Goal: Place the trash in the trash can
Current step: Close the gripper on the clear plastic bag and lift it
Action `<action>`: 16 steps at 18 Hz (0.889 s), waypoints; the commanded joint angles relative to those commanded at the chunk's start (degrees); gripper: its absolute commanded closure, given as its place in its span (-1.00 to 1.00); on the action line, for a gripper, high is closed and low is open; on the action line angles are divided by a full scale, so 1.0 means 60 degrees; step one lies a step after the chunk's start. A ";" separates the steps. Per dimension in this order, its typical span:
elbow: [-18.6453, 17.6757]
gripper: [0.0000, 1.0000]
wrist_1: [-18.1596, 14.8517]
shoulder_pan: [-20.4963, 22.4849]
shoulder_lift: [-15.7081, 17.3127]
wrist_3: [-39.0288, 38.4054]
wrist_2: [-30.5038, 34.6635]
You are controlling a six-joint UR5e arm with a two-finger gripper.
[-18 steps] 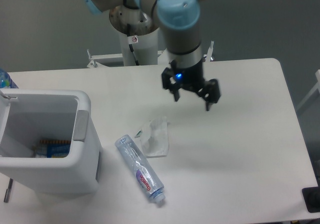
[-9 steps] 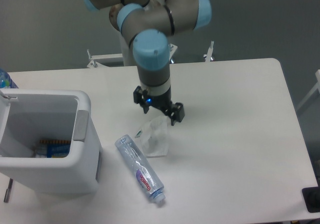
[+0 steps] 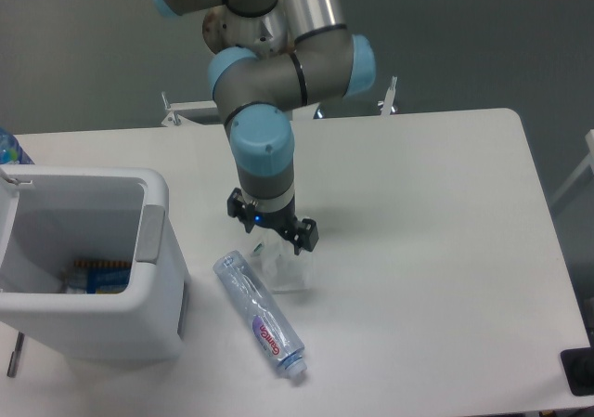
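A crumpled translucent-white wrapper (image 3: 286,268) lies on the table's middle, partly covered by my gripper (image 3: 276,234). The gripper hangs directly over the wrapper's upper edge with its fingers spread open and nothing between them. A crushed clear bottle (image 3: 259,314) with a purple-and-red label lies diagonally just below and left of the wrapper. The white trash can (image 3: 158,250) stands at the left, its grey rim panel facing the bottle.
Some items lie at the bottom of the trash can. A blue-capped bottle top (image 3: 7,148) peeks in at the far left edge. The arm's base (image 3: 251,83) stands behind the table's far edge.
The arm swung from the right side of the table leftwards and down, bringing the open gripper over the wrapper. Wrapper and bottle have not moved.
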 joint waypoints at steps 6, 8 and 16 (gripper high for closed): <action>0.0000 -0.13 0.0015 0.0000 -0.0030 0.0015 0.0015; 0.0000 0.37 0.0015 0.0000 -0.0015 0.0015 0.0029; 0.0073 0.89 -0.0014 0.0029 0.0218 0.0147 0.0176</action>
